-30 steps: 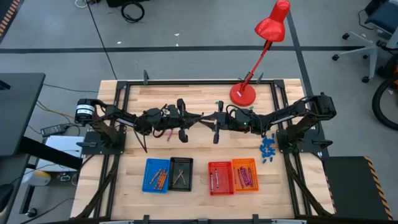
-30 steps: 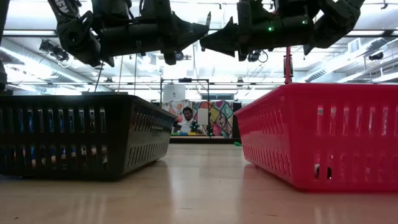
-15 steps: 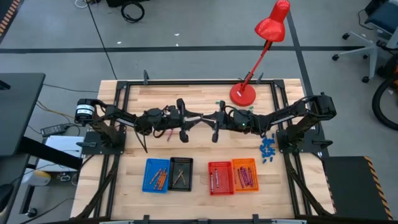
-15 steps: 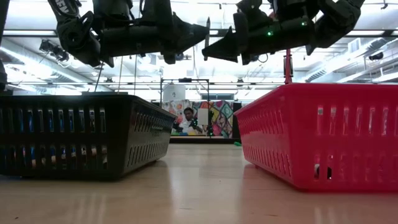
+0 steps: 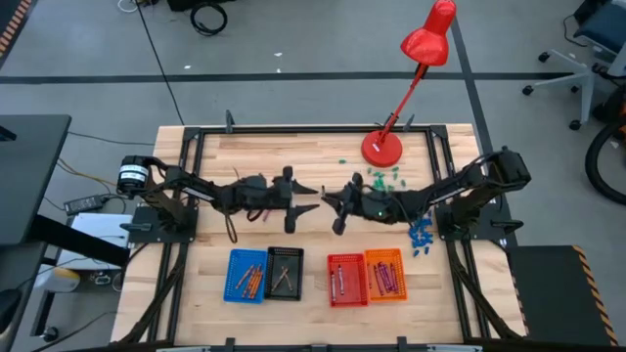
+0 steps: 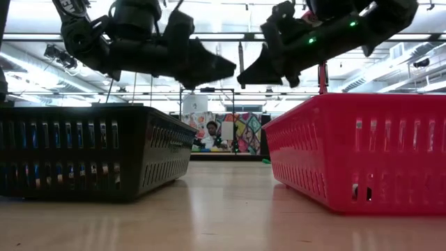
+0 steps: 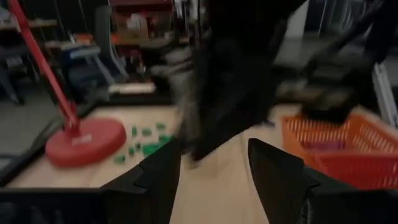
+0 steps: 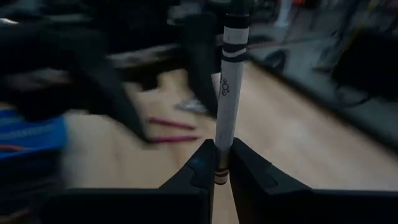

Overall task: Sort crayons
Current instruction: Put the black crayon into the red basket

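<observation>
Near edge of the table, left to right: blue bin, black bin, red bin, orange bin, all in one row. Blue bin holds orange-brown crayons, long axes roughly near-to-far. Black bin holds a few pale sticks, crossed. Red bin has a couple of sticks lying near-to-far. Orange bin holds purple-magenta ones, same direction.

Above the row, mid-table, both arms hang over the wood, tips facing each other, apart.

Right gripper is clamped on a grey-white crayon. In the right wrist view the stick stands up from between the pads, long axis about square to the fingers, free end pointing up. In the low view it stands about upright between the two grippers, clear of the table.

Left gripper holds nothing; its fingers are spread with bare wood between them.

Two magenta crayons lie flat on the wood beyond the right gripper, roughly parallel, under the left arm.

Blue chunks sit by the right edge, past the orange bin. Green bits are scattered just in front of the red lamp's base near the far edge.
</observation>
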Tool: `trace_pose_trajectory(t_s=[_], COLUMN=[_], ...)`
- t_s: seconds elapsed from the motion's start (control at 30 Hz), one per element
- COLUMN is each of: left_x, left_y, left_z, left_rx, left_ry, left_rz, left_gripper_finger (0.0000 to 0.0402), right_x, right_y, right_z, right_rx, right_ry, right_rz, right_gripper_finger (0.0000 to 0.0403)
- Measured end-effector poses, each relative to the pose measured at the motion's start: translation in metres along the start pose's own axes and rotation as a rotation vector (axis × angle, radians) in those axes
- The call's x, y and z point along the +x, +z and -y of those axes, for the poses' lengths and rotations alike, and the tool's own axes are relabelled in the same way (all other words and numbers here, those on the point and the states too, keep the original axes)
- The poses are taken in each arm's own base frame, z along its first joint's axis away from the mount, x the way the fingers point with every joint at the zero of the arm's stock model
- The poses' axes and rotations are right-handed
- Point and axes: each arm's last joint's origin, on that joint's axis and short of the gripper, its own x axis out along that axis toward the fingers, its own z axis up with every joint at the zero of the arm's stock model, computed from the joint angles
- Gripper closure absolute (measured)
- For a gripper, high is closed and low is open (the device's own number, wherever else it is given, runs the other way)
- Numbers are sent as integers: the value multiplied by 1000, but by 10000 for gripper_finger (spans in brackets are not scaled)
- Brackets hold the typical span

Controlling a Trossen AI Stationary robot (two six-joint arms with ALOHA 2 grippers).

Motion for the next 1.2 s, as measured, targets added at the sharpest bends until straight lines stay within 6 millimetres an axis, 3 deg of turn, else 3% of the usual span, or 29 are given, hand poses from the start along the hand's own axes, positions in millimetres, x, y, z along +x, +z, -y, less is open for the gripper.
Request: trace_pose_trajectory(t_s=[0.2, 0.47, 0.63, 0.9, 1.03, 1.2], left_x=[-1, -14, -27, -59, -70, -76], left_y=[-13, -27, -39, -33, -28, -25], left_z=[13, 37, 42, 46, 46, 45], left_rx=[59, 153, 156, 125, 117, 98], left_ry=[-47, -138, -157, -185, -195, -187], left_rz=[-138, -185, -231, -191, -156, -142], left_gripper_finger=[201, 201, 201, 201, 201, 201], right_x=[-13, -29, -39, -60, -66, -71], right_y=[-9, -17, -24, -35, -28, 1], right_z=[-21, -44, -56, -79, -88, -96], right_rx=[207, 469, 709, 926, 928, 920], right_ry=[50, 99, 204, 263, 156, 34], right_rz=[-59, -113, -256, -492, -645, -736], right_gripper_finger=[359, 359, 359, 359, 359, 359])
